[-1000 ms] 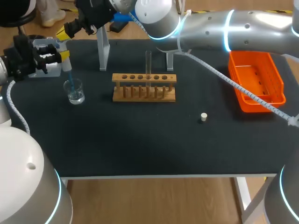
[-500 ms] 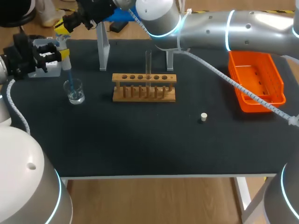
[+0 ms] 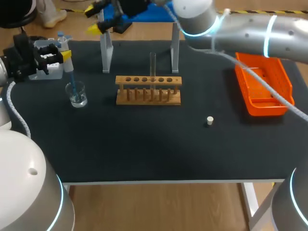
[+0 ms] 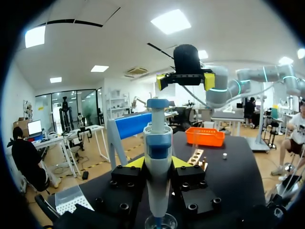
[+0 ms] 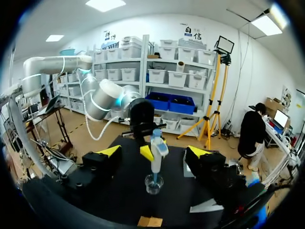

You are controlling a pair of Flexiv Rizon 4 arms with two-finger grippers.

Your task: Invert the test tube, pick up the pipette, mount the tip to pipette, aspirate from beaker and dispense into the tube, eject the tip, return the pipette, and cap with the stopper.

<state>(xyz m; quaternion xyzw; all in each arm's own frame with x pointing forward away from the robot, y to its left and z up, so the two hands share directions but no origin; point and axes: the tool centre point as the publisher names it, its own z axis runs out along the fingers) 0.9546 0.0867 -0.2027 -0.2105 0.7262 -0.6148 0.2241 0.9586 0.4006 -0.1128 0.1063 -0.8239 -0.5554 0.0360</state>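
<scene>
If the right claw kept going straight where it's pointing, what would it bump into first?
Most likely the pipette, which the left gripper holds upright, tip in the beaker. It sits dead ahead of the open right gripper, though depth is unclear.

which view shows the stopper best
The head view: the stopper stands alone on the table, fully visible. The left wrist view shows only a tiny distant speck; the right wrist view shows none of it.
</scene>
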